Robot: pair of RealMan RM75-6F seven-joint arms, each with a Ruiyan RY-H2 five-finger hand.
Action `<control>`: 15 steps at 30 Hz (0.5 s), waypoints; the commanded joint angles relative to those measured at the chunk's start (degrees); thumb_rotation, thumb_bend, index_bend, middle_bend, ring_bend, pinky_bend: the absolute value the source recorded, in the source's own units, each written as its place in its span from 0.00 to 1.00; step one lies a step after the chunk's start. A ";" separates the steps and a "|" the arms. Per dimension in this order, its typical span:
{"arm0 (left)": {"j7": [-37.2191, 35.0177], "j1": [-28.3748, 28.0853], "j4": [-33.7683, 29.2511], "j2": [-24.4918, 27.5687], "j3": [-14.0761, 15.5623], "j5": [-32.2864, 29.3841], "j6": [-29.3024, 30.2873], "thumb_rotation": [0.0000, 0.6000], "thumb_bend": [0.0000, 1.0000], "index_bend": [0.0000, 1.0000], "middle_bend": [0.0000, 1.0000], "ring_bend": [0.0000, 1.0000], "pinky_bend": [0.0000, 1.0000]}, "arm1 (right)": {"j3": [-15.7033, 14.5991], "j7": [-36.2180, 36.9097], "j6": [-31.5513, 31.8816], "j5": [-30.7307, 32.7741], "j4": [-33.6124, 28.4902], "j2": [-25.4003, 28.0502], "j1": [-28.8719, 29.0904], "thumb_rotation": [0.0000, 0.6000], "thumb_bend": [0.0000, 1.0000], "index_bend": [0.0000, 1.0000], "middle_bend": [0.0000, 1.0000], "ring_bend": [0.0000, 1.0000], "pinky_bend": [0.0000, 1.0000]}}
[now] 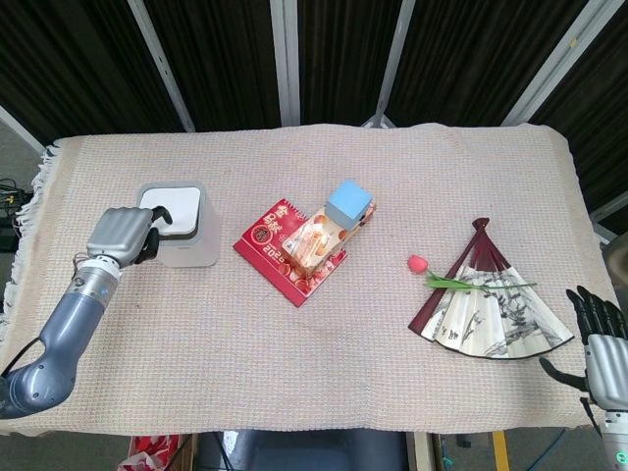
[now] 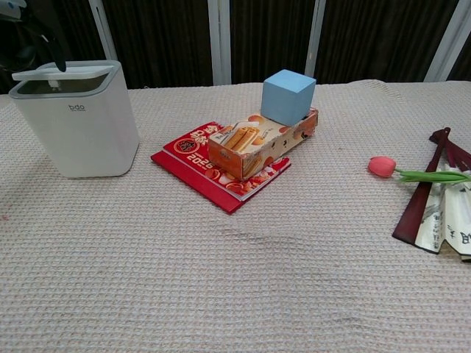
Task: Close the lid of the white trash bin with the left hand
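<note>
The white trash bin point(image 1: 180, 245) stands at the table's left; in the chest view the bin point(image 2: 79, 126) shows at the upper left. Its lid point(image 1: 169, 210) lies almost flat in the rim, and in the chest view the lid point(image 2: 65, 71) still sits slightly raised at the left. My left hand point(image 1: 122, 235) is just left of the bin with its fingers curled, the dark fingertips point(image 2: 45, 38) touching the lid's left edge from above. It holds nothing. My right hand point(image 1: 601, 339) hangs off the table's front right corner with fingers spread.
A red calendar point(image 1: 278, 251) lies mid-table with a snack box point(image 1: 316, 238) on it and a blue cube point(image 1: 349, 204) on the box. A pink tulip point(image 1: 420, 264) and a paper fan point(image 1: 491, 309) lie at the right.
</note>
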 commanded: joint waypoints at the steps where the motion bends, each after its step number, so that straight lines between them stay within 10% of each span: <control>1: -0.54 0.94 0.64 -1.23 1.10 2.99 1.50 1.00 0.78 0.30 1.00 0.98 1.00 | -0.01 0.01 0.01 0.01 -0.01 0.00 -0.01 1.00 0.19 0.00 0.00 0.00 0.00; 15: -1.79 2.70 2.89 -4.04 3.23 8.86 2.85 1.00 0.78 0.27 1.00 0.98 1.00 | -0.09 -0.07 0.41 -0.11 -0.02 0.04 -0.27 1.00 0.19 0.00 0.00 0.00 0.00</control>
